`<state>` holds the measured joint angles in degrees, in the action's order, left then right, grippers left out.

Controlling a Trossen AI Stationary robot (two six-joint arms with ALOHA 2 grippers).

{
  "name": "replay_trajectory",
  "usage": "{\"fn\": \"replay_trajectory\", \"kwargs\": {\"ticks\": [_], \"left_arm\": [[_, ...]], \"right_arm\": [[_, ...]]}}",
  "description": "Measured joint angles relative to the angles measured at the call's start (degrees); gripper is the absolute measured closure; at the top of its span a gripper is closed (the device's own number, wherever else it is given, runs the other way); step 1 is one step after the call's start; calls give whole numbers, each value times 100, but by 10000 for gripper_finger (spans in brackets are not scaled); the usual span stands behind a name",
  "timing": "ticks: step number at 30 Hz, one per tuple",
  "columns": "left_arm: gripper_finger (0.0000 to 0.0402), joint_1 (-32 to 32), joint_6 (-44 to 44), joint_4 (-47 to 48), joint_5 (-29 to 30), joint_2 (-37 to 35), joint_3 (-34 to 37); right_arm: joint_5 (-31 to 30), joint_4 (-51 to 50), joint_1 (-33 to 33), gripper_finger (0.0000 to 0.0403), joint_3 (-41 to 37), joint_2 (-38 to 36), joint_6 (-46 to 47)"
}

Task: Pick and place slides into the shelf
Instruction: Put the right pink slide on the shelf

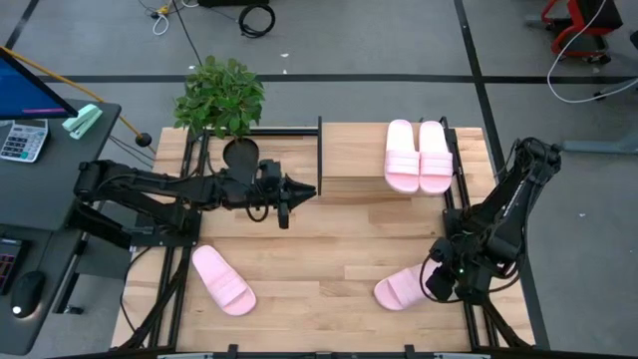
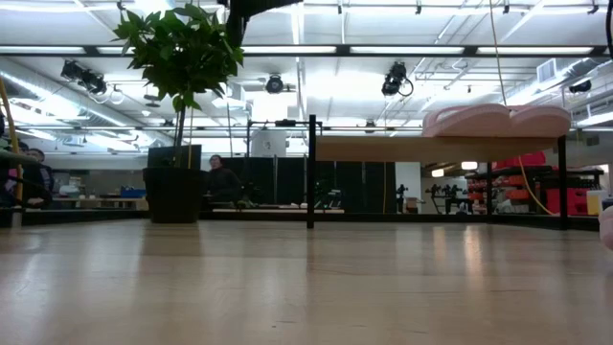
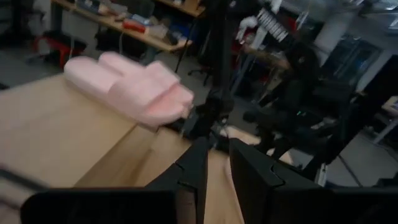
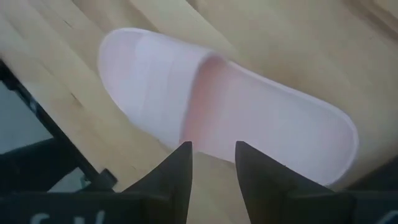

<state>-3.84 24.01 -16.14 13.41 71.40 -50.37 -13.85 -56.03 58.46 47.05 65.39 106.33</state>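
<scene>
Resting side by side on the right end of the shelf [image 1: 359,160] top panel, two pale pink slides [image 1: 419,156], straps level with each other. Lying on the wood tabletop [image 1: 329,259] well apart, two more: one slide [image 1: 222,279] at front left, angled, and one slide [image 1: 404,289] at front right, beside the right gripper [image 1: 439,282]. Poised just above that front-right slide [image 4: 230,106] in the right wrist view, two dark fingers [image 4: 180,168] parted with a clear gap, gripping nothing. Reaching in from the left toward the shelf's left half, the left gripper [image 1: 284,194], fingers [image 3: 198,168] nearly together with only a narrow slit between, empty, raised clear of the tabletop. Standing at the table's back left, a potted plant [image 1: 221,100]. Seen beyond the table in the low view, a person [image 2: 222,180] seated in the room.
</scene>
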Motion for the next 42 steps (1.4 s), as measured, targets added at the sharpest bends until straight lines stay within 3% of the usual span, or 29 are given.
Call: {"fn": "replay_trajectory", "kwargs": {"ticks": [6,14,29,42], "left_arm": [[327,-297,244,253,474,0,0],[324,-584,283,586,546,-1,0],[322,-930,247,1572,548,-4,0],[319,-930,-51,1650,545,-4,0]], "right_arm": [[-131,237,-2,275,0,2,-285],[-218,330,-7,275,-16,26,-216],[-219,1616,-66,275,-823,24,1370],[-280,1840,-692,275,-1023,24,1407]]}}
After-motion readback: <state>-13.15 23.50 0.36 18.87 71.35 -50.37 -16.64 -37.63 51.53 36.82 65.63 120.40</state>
